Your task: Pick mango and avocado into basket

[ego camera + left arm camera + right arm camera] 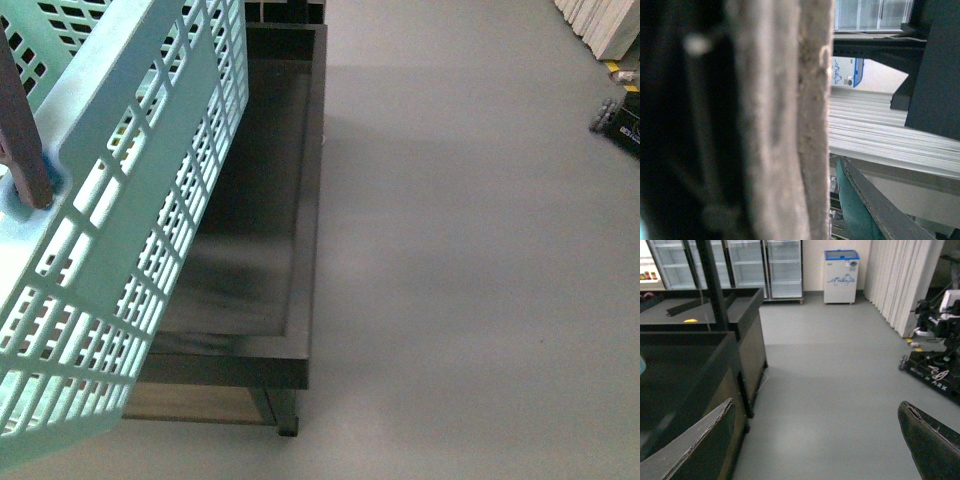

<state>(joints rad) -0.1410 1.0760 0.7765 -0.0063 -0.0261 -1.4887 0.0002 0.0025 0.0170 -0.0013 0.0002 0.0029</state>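
Observation:
The turquoise basket [120, 230] hangs tilted at the left of the front view, very close to the camera, with its brown handle [22, 140] at the left edge. My left gripper is shut on the basket; in the left wrist view the brown handle [785, 125] fills the picture, blurred, beside one finger [865, 205]. My right gripper [815, 440] is open and empty, held over the grey floor beside the black bins. The mango and the avocado are out of view.
An empty black display bin [300, 200] stands below and behind the basket, also in the right wrist view [700, 365]. Glass-door fridges [740, 265] and a small chest freezer [841, 275] line the far wall. Equipment [935, 360] lies on the floor at the right.

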